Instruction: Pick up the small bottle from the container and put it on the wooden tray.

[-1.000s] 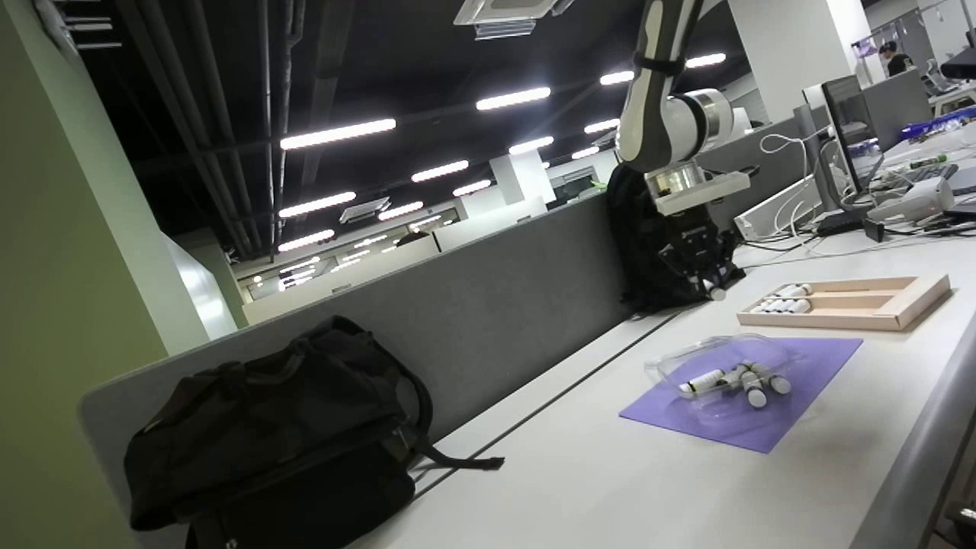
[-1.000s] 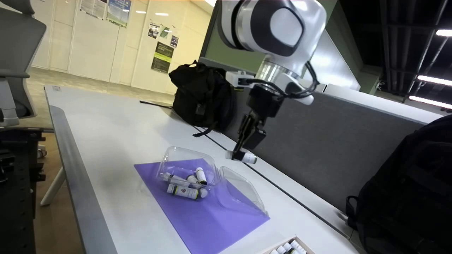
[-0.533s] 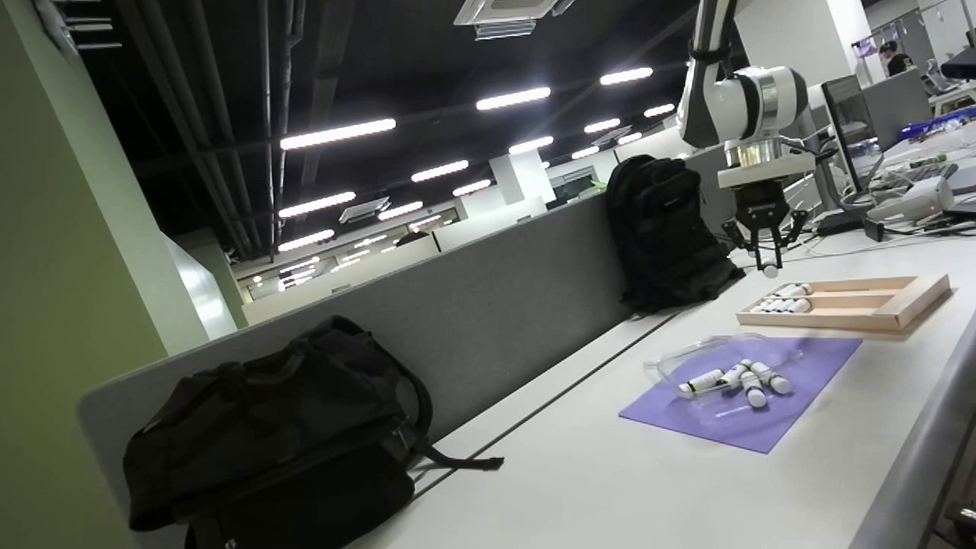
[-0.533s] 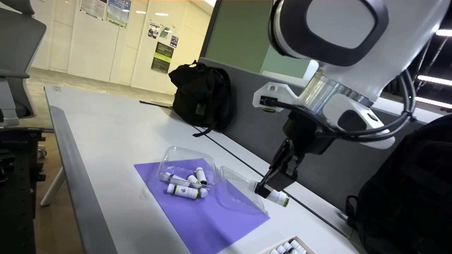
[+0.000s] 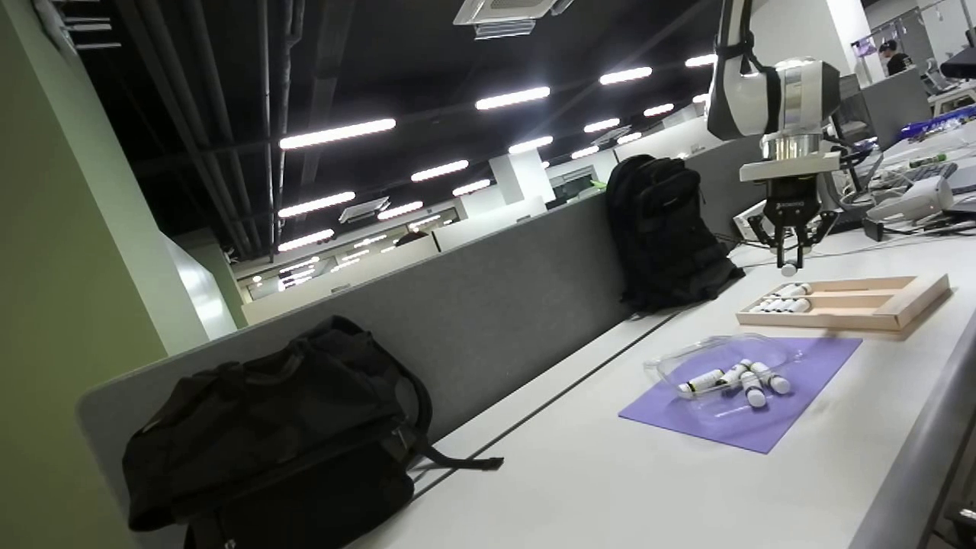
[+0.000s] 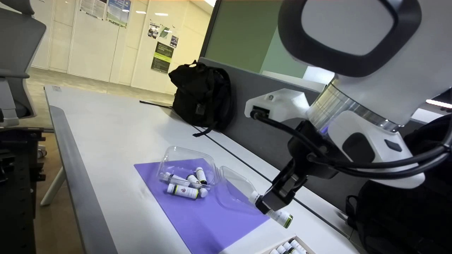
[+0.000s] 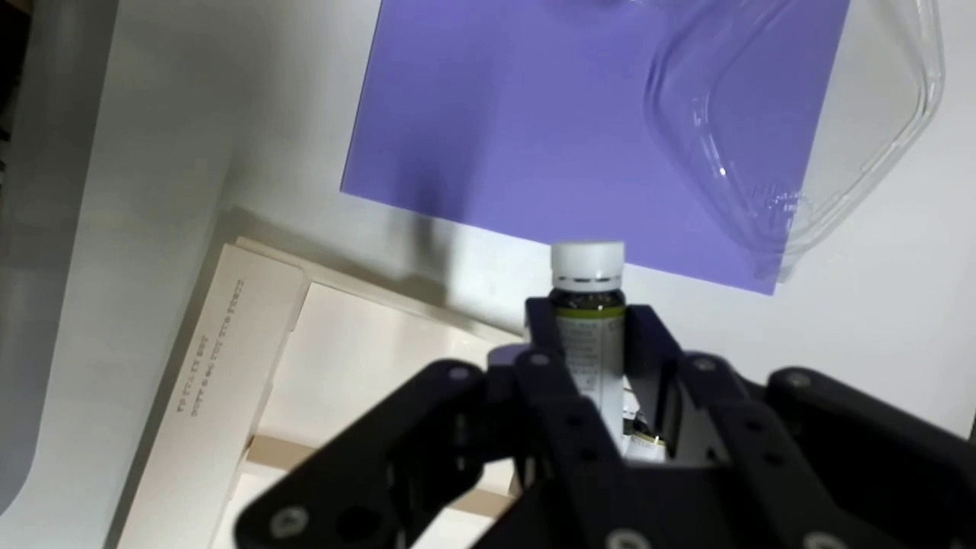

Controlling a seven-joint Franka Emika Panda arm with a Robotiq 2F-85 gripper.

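Observation:
My gripper [image 5: 790, 261] is shut on a small bottle [image 7: 591, 335] with a white cap, dark glass and a white label with a green band. The bottle is held tilted, and its cap shows in an exterior view [image 5: 788, 270]; its body shows in an exterior view [image 6: 281, 217]. The gripper holds it in the air above the wooden tray [image 5: 846, 323]. The tray's left part holds several white bottles; its right part shows bare wood. The clear plastic container [image 6: 173, 152] sits on the purple mat, with several bottles in it.
The purple mat [image 6: 212, 222] lies beside the tray, under the container and its open lid [image 7: 808, 221]. A grey divider [image 5: 518, 305] runs along the table. Black backpacks [image 5: 282, 427] [image 5: 663, 229] lean against it. A monitor and cables stand beyond the tray.
The arm has moved from near the far backpack across to above the tray, carrying the bottle. In the last half second it has moved only a little further. The container has not moved.

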